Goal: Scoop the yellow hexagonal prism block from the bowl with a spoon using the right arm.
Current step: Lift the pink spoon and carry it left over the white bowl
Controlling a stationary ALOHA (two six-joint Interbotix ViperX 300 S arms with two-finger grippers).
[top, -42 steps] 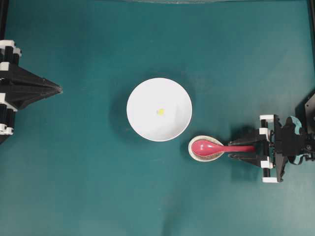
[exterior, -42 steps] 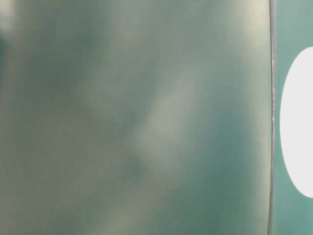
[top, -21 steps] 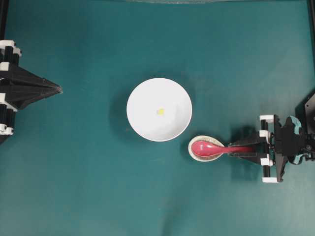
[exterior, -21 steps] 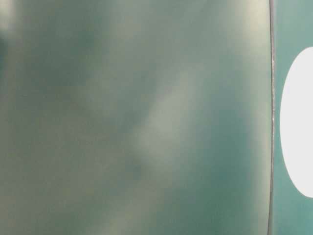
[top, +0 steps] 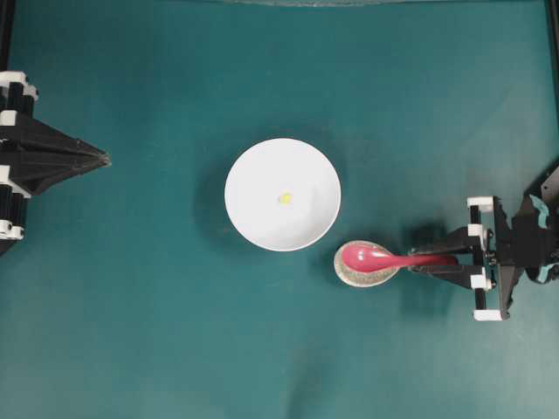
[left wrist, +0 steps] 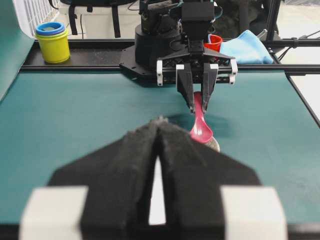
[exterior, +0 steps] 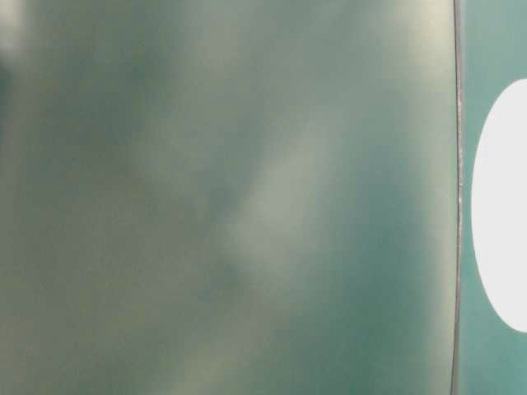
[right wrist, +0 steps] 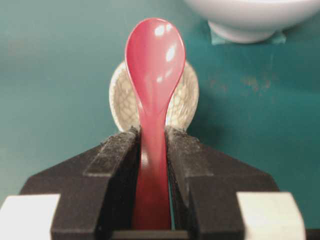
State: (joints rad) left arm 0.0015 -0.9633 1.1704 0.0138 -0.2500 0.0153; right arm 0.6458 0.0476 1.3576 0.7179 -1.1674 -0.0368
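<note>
The right gripper [right wrist: 152,165] is pinching the handle of the spoon [right wrist: 154,65] between its two black fingers [right wrist: 117,160], and the oval scoop stands out in front of the fingertips, above the small speckled dish [right wrist: 185,97]. The grip is on a narrow, glossy handle, so I think the spoon may turn or slide in the fingers when the scoop meets any resistance. The bowl [top: 282,194] stands just beyond the dish, ahead of the gripper and a little to one side, and the yellow hexagonal prism block [top: 284,198] lies near its middle. If the scoop comes in too low it could hit the bowl's rim and push the bowl away. The block is very small compared with the scoop, so a steep or fast approach could only push it around on the smooth bottom, or flick it out. The left gripper [left wrist: 157,165] is pressed together and rests far from all this.
</note>
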